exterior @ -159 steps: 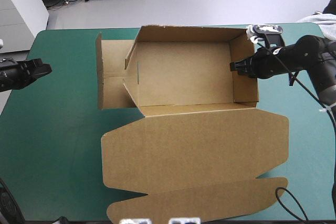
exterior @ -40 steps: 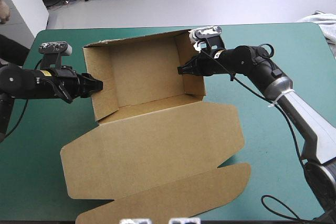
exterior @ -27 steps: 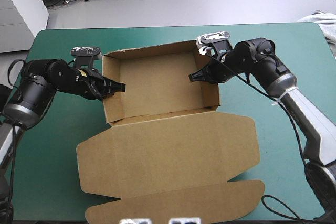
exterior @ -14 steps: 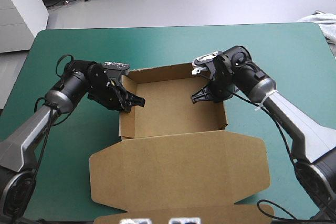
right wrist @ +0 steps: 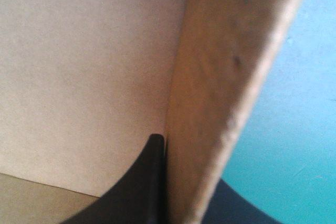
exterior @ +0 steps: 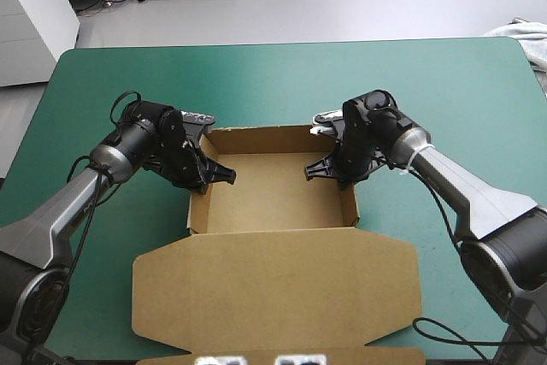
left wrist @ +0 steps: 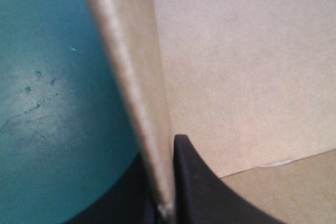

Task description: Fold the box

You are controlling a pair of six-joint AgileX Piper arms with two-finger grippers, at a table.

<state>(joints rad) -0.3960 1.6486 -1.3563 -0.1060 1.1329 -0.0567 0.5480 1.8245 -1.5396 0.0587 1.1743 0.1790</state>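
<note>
While the box [exterior: 273,194] sits mid-table [exterior: 256,74] as an open tray, lid [exterior: 273,284] flat toward the near edge, left gripper [exterior: 224,175] pinches its left wall [exterior: 197,208]. Right gripper [exterior: 314,170] pinches the right wall [exterior: 349,207]. Both are all but closed on board.

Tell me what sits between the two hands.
Only the bare brown floor of the box, seen in the high view; the left hand and right hand each pinch a side wall.

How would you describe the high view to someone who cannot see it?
The left claw and right claw each pinch one upright side wall of the open brown box on a teal-green table. Its lid lies flat in front.
</note>
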